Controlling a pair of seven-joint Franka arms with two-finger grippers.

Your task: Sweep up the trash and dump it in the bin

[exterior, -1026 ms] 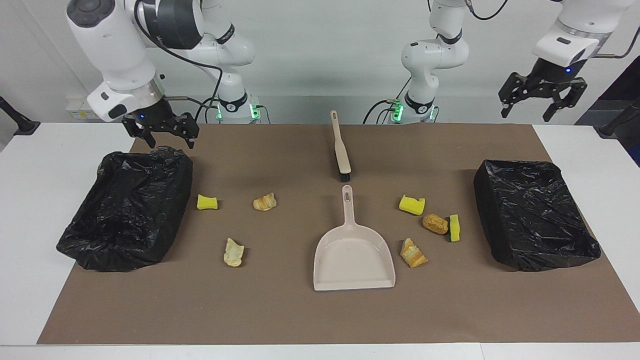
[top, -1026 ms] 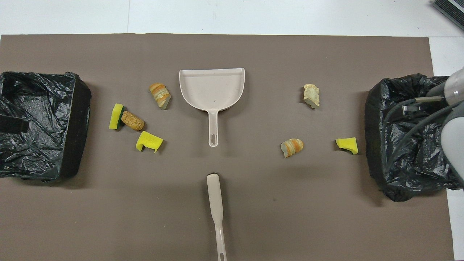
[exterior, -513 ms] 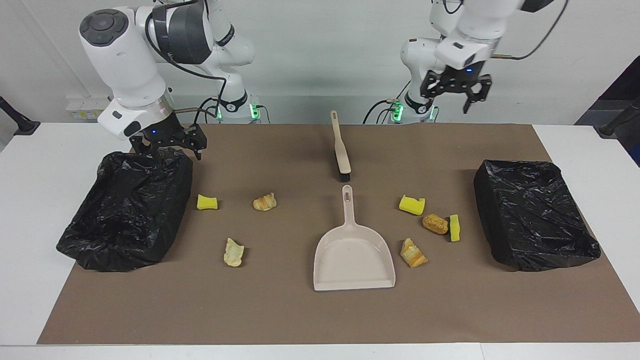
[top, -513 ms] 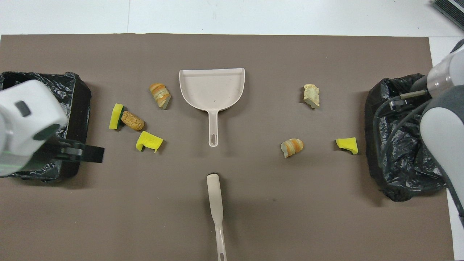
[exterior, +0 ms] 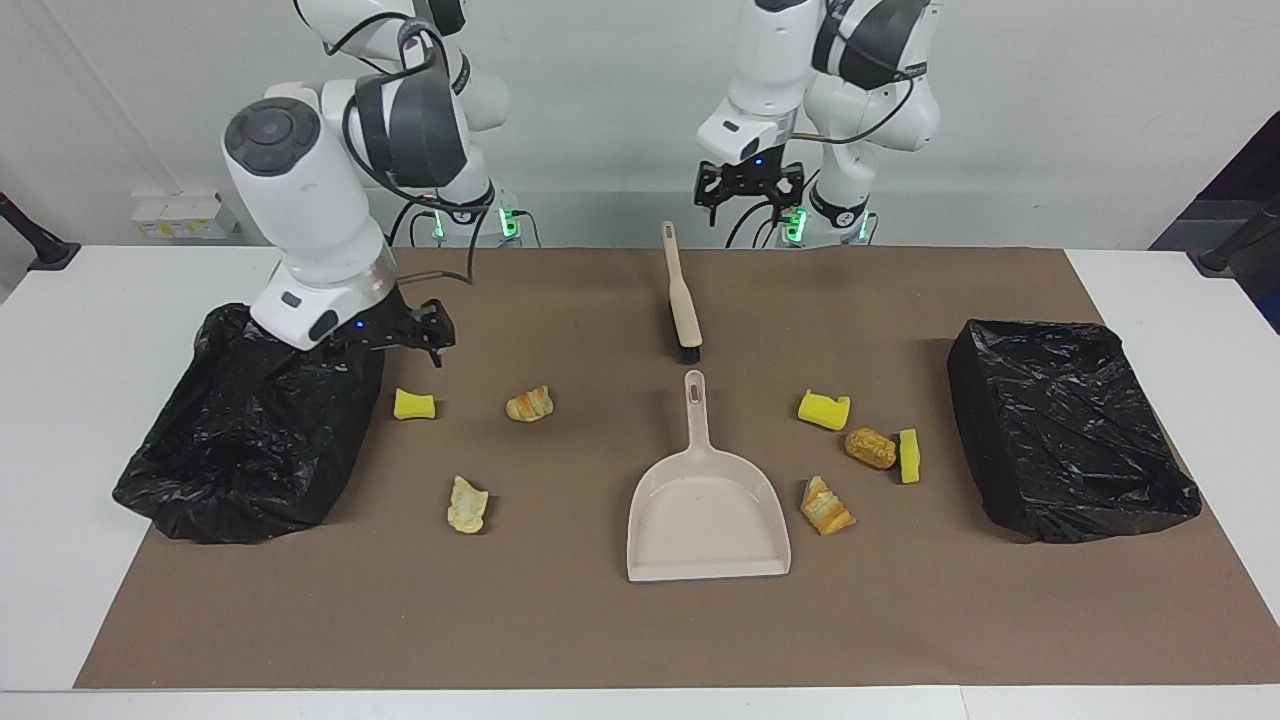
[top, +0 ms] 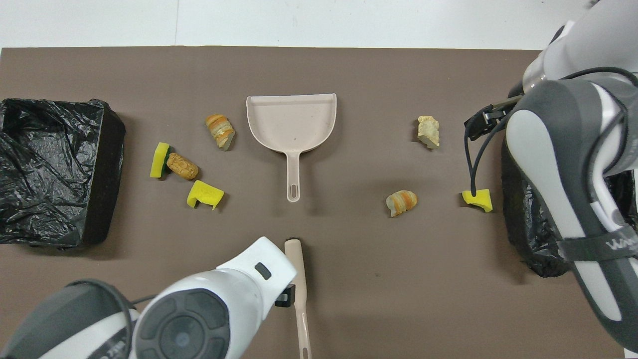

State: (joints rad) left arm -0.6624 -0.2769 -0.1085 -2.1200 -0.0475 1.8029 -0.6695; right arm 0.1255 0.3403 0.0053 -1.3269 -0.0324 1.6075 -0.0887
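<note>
1. A brown mat [exterior: 560, 620] covers most of a white table [exterior: 60, 420]. A bin lined with black plastic sits at each end of the mat: one at the right arm's end [exterior: 250, 425], one at the left arm's end [exterior: 1070, 425].
2. Both arms have swung inward over the last second. The left gripper [exterior: 750, 195], earlier raised over the table's end past its bin, now hangs over the mat's robot-side half, near the head of the beige brush [exterior: 682, 295]. Its jaws are spread and empty. This looks like an approach to pick up the brush; sweeping has not begun.
3. The right gripper [exterior: 405, 335] has moved from above its bin's robot-side corner to just past the bin's inner edge, high over the mat, jaws spread and holding nothing.
4. The beige dustpan [exterior: 708, 500] lies at mid-mat, handle toward the robots, in line with the brush head, untouched.
5. The trash [top: 182, 166], seven small pieces, lies on the mat. Four sit between the dustpan and the left arm's bin. Three sit toward the right arm's bin, and of these a yellow sponge chunk [exterior: 413, 404] lies well below the right gripper, apart from its jaws.
</note>
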